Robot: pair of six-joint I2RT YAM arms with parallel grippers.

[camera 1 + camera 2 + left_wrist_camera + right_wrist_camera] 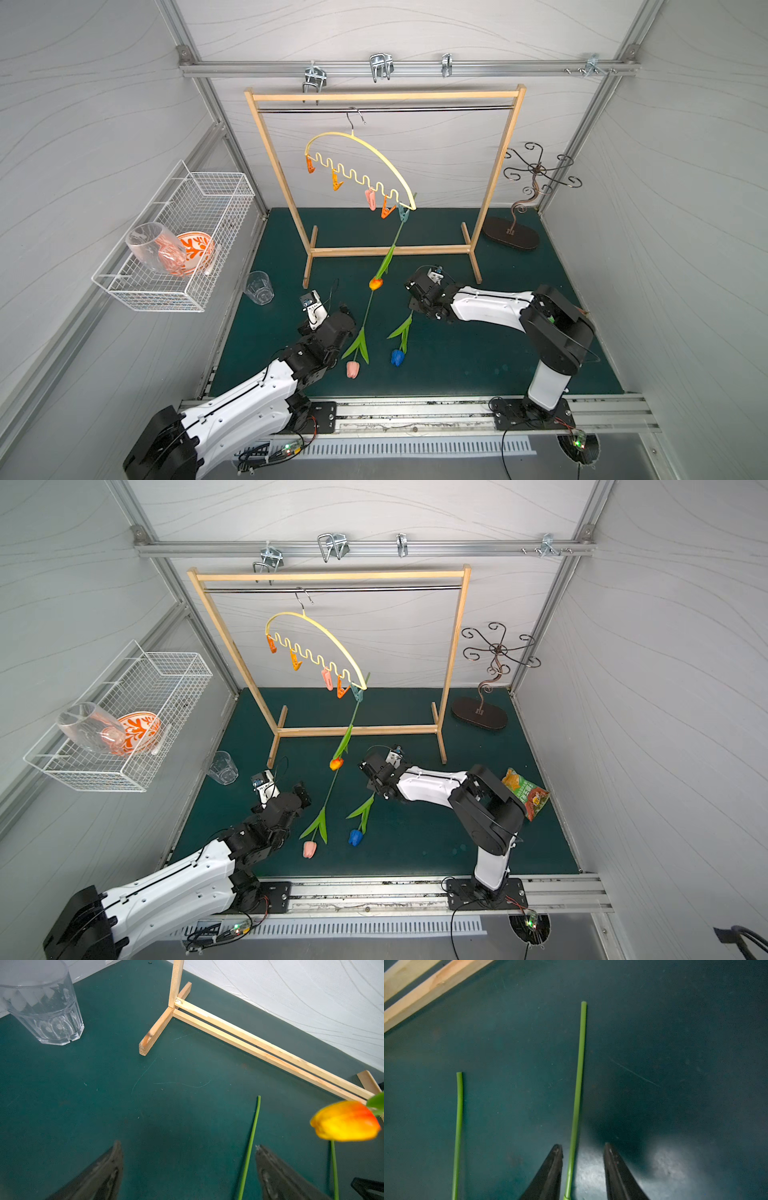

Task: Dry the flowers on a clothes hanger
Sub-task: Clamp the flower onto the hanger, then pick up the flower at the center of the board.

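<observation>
Your right tool [582, 1144] stood partly open, low over the worktop [478, 353]. Its jaws sat either side of the stem of the blue tulip [397, 357] without clamping it, and the stem lay nearer one finger.

Your left tool [188, 1145] gaped wide and held nothing. The stem of the pink tulip [352, 369] ran across the worktop beneath the gap. Both tulips lay flat, heads pointing away from the wooden rack [386, 96].

The clothes hanger [361, 143] hung tilted from the rack's rod. The orange-yellow tulip [375, 283] hung head down from the teal clothespin [404, 214] at its low end, the head dangling between your two tools.

Room: bare worktop lay right of the blue tulip. The rack's base bar ran just behind the tools, and a tumbler [258, 287] stood near the left edge.

Hidden: both top views lost the blue stem under the right tool. A snack bag [525, 793] showed in a top view only, behind the right arm.
</observation>
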